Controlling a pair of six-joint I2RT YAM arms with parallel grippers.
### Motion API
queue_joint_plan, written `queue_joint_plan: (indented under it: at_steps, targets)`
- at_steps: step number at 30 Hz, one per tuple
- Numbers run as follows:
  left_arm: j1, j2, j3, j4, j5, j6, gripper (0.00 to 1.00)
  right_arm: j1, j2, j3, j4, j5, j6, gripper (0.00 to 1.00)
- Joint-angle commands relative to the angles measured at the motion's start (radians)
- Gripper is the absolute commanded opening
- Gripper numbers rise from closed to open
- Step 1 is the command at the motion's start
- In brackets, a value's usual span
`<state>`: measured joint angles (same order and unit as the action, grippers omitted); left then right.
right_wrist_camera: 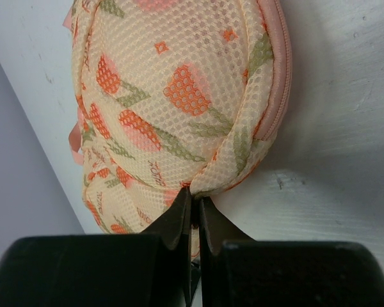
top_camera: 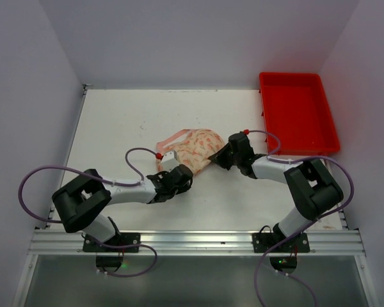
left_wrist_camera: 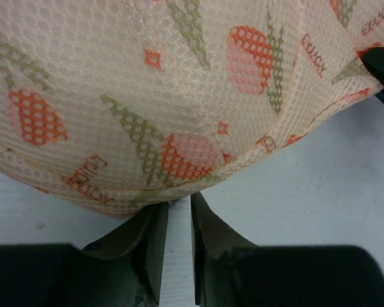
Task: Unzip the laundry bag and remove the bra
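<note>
The laundry bag (top_camera: 195, 148) lies mid-table, cream-peach mesh with an orange-pink print. It fills the left wrist view (left_wrist_camera: 179, 96) and the right wrist view (right_wrist_camera: 173, 102), where its pink zip trim (right_wrist_camera: 280, 77) runs along the right side, zipped. My left gripper (top_camera: 179, 180) is at the bag's near-left edge; its jaws stand a narrow gap apart with the tips (left_wrist_camera: 179, 203) at the bag's rim. My right gripper (top_camera: 221, 157) is at the bag's right end, shut on a fold of the mesh (right_wrist_camera: 195, 195). The bra does not show.
A red tray (top_camera: 297, 112) stands at the back right. White walls enclose the table on the left, back and right. Purple cables loop off both arms.
</note>
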<state>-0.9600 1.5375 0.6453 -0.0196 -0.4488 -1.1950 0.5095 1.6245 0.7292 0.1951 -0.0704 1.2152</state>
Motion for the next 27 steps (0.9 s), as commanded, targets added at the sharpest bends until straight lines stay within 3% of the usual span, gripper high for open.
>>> queue_joint_plan:
  at_steps: [1, 2, 5, 9, 12, 14, 17, 25, 27]
  targets:
    - [-0.002, 0.041, 0.007, -0.12, -0.076, -0.008, 0.22, 0.001, -0.028, 0.01, 0.009, 0.001, 0.004, 0.0]
    - [-0.002, 0.039, 0.008, -0.134, -0.076, -0.008, 0.13, 0.001, -0.029, 0.01, 0.007, 0.003, 0.001, 0.0]
    - [0.0, 0.027, 0.013, -0.164, -0.07, -0.003, 0.0, 0.001, -0.043, 0.016, -0.016, 0.018, -0.011, 0.0]
    - [-0.002, -0.034, -0.01, -0.192, -0.077, 0.026, 0.0, -0.026, -0.061, 0.038, -0.052, 0.008, -0.092, 0.0]
    - [0.001, -0.098, -0.025, -0.247, -0.106, 0.063, 0.0, -0.112, -0.048, 0.087, -0.071, -0.113, -0.222, 0.0]
    - [0.006, -0.152, -0.041, -0.287, -0.139, 0.09, 0.0, -0.202, -0.019, 0.12, -0.083, -0.312, -0.348, 0.0]
    - [0.021, -0.221, -0.081, -0.278, -0.154, 0.129, 0.0, -0.238, 0.017, 0.203, -0.19, -0.344, -0.51, 0.0]
    - [0.11, -0.263, -0.11, -0.189, 0.025, 0.401, 0.0, -0.236, 0.162, 0.49, -0.421, -0.381, -0.698, 0.0]
    - [0.109, -0.255, -0.113, -0.106, 0.109, 0.446, 0.0, -0.236, 0.181, 0.536, -0.437, -0.355, -0.685, 0.12]
